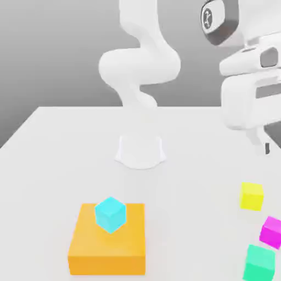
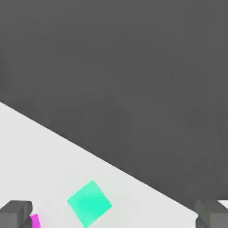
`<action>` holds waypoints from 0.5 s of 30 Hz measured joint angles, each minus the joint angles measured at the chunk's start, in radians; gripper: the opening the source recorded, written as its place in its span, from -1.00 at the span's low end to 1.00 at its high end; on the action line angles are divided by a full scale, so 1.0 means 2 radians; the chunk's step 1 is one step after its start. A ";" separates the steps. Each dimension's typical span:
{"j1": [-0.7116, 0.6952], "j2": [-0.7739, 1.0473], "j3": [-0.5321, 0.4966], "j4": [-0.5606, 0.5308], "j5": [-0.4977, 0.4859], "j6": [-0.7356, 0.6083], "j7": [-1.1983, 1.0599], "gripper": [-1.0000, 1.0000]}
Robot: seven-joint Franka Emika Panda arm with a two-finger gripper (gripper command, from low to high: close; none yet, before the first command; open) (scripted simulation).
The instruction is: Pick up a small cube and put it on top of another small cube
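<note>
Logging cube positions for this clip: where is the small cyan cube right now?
The small cyan cube sits on top of the flat orange block, at the exterior view's lower left, well apart from the yellow cube.

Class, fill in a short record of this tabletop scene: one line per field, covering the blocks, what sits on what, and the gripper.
Surface: white table
Large block: orange slab
On the slab: cyan cube
Loose cubes at the exterior view's right: yellow cube, magenta cube, green cube
Gripper: open, holding nothing, above the green cube
Cube on cube: none yet
</note>
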 joint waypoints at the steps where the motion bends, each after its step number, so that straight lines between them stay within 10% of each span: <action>1: 0.012 0.018 0.004 -0.002 -0.007 0.007 0.002 0.00; 13: 0.105 0.239 -0.016 -0.001 -0.119 0.110 0.058 0.00; 14: 0.111 0.255 -0.023 0.002 -0.125 0.122 0.062 -1.00; 15: 0.111 0.255 -0.023 0.002 -0.125 0.122 0.062 -1.00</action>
